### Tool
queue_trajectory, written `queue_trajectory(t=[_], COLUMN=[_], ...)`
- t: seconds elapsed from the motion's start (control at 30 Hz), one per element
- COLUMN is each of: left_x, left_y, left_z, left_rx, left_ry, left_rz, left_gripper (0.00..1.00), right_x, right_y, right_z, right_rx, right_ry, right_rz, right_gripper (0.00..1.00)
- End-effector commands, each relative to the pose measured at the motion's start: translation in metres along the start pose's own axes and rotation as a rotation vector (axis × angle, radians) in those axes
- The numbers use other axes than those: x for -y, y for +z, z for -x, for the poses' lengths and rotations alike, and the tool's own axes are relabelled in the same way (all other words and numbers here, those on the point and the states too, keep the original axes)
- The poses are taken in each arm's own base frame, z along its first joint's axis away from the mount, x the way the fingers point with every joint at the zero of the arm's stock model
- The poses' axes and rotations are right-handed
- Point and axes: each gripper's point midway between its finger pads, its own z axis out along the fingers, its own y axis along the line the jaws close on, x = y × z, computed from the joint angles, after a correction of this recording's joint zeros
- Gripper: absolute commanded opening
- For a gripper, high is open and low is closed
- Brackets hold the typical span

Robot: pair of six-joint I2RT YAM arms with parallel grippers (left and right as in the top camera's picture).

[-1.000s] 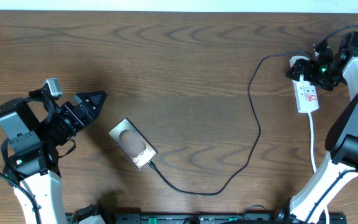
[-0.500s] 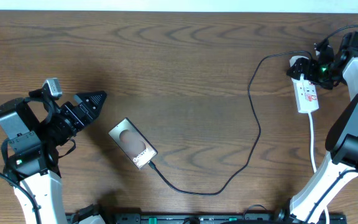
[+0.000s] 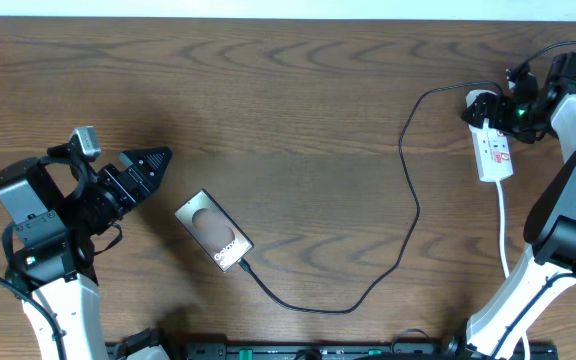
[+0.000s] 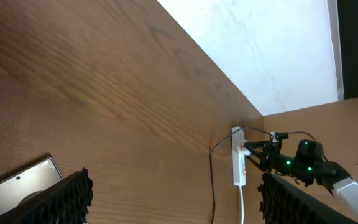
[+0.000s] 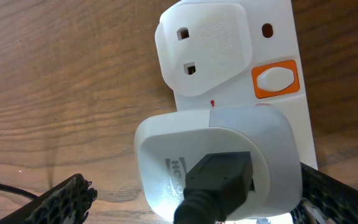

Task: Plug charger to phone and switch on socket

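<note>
Almost nothing differs from before: my right pincer, released, hovers over the narrow white power strip; next I press its orange switch.

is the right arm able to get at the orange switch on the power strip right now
Probably yes: the right gripper sits open at the plugged end of the power strip, and the orange switch lies bare beside the white adapter, nothing covering it.

Phone flat, screen up, angled, left-centre. Charger cable loops from its lower end to white socket, far right.
</note>
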Motion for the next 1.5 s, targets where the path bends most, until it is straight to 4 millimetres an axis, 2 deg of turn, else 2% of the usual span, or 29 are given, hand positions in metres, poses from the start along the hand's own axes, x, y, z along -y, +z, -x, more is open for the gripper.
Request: queue_trajectory(t=[0.0,0.43,1.0,1.13,1.17,1.2,1.3,1.47], left_x=[0.001,0.001,-0.003,-0.003,-0.003,-0.003,-0.003,-0.003], left_y=[0.0,0.0,0.0,0.0,0.0,0.0,0.0,0.0], left_z=[-0.001,0.0,0.001,0.001,0.001,0.001,0.001,0.001], left_rx=[-0.004,-0.003,0.005,0.006,0.006,0.006,0.006,0.006], left_ry=[0.003,0.007,0.007,0.007,0.007,0.007,0.007,0.007], left_rz=[-0.008,-0.007,0.014,0.016,0.016,0.016,0.016,0.016], left_gripper=[0.85,0.85,0.85,0.85,0.85,0.85,0.85,0.85], right_x=[-0.037,-0.017,-0.016,-0.005,-0.002,0.0,0.003,-0.006], right_y=[0.021,0.022,0.018,-0.008,-0.018,-0.03,-0.075,-0.152], right_z=[-0.028,-0.036,-0.036,-0.025,-0.02,-0.016,-0.003,0.003], right_rx=[-0.088,-0.124,-0.131,-0.107,-0.093,-0.075,0.002,0.157], right_ry=[0.043,0.05,0.066,0.126,0.139,0.154,0.208,0.333], right_rz=[0.188,0.07,0.063,-0.026,-0.058,-0.094,-0.222,-0.347], right_gripper=[0.95,0.95,0.93,0.91,0.99,0.99,0.99,0.99])
